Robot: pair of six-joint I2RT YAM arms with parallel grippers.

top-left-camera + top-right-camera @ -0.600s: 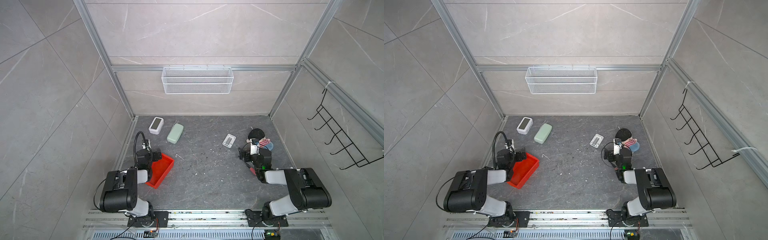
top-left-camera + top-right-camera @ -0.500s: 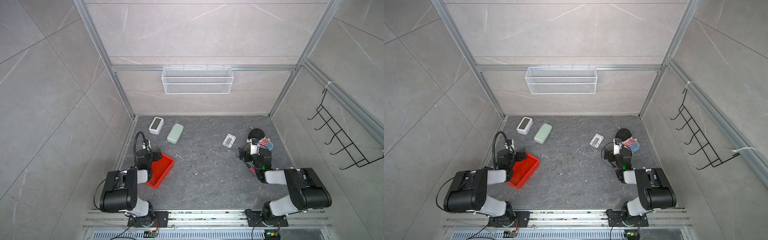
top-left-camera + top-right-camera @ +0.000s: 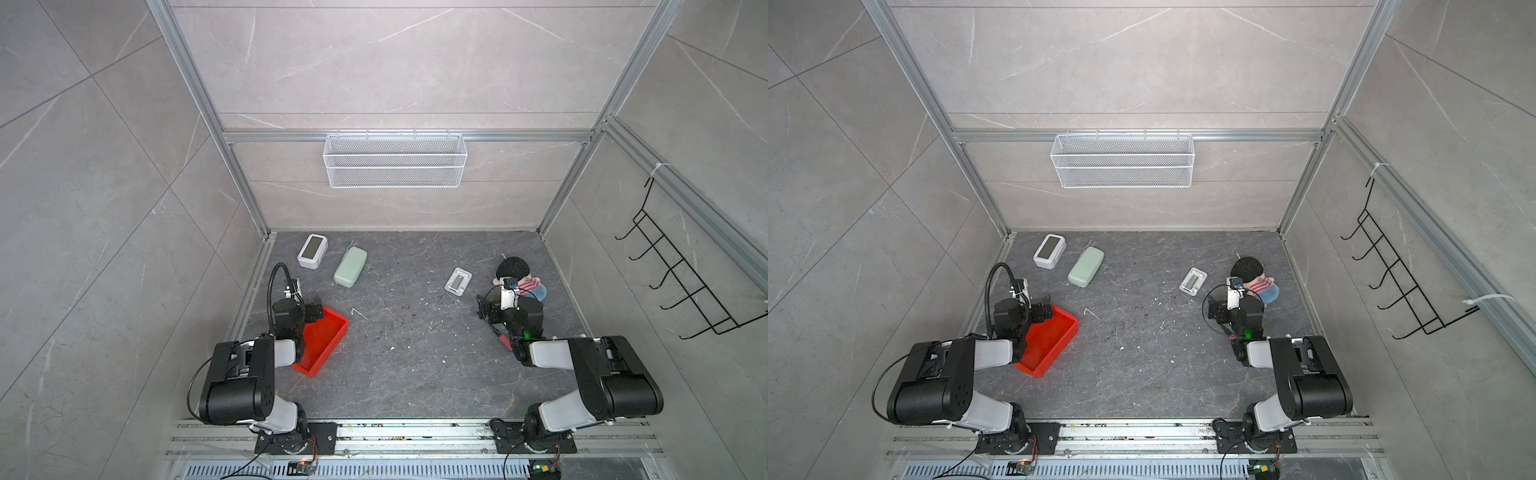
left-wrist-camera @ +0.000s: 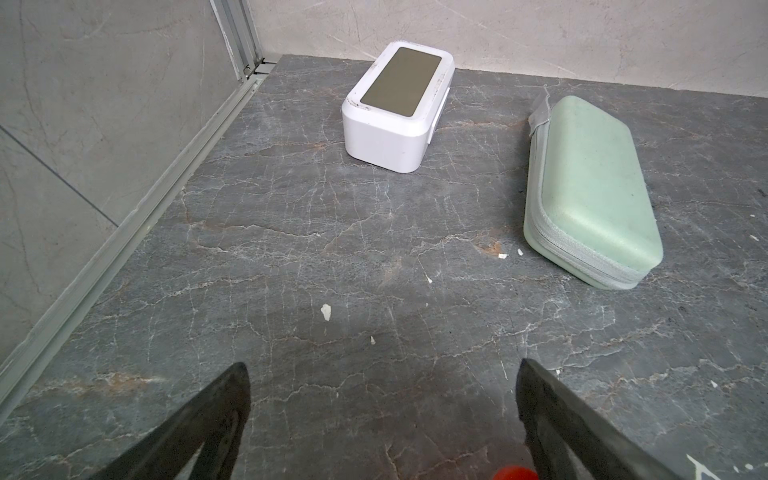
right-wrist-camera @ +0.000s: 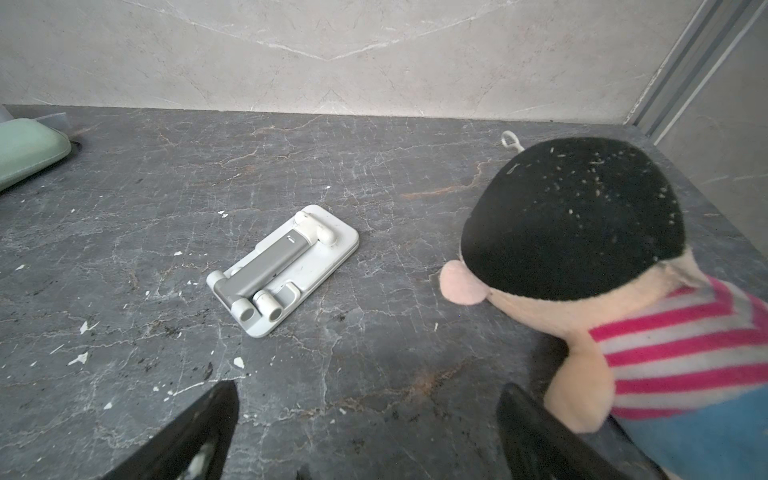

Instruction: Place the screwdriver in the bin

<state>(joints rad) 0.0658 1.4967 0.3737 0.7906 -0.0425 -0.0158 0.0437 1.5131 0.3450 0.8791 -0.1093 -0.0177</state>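
Plainly, one left arm (image 3: pixel 237 374) and one right arm (image 3: pixel 582 361) are reaching over one dark surface (image 3: pixel 415 365), each carrying one pincer. The left pincer (image 4: pixel 382 365) is hanging released in the left wrist view, its two fingers spread wide with only bare stone between them. In both top views it is hovering over the far left corner of the one red bin (image 3: pixel 322 347), which is sitting at the lower left of the surface beside the left arm. The right pincer (image 5: pixel 368 385) is likewise gaping and grasping nothing, its two fingers framing bare surface just beside the one plush doll (image 5: pixel 582 257). The one screwdriver (image 3: pixel 505 341) is lying on the surface at the right of a top view, under the right arm and well apart from the bin. Only a bit of its red handle is showing there, the rest being hidden. Four loose things are lying along the far half. One white box (image 3: pixel 312 250) with a grey screen and one mint-green case (image 3: pixel 350 266) are sitting near each other at the upper left, one folded white stand (image 3: pixel 459 281) right of centre, and the doll at the far right. One wire basket (image 3: pixel 395 166) is hanging on the back wall and one black hook rack (image 3: pixel 681 282) on the right wall.
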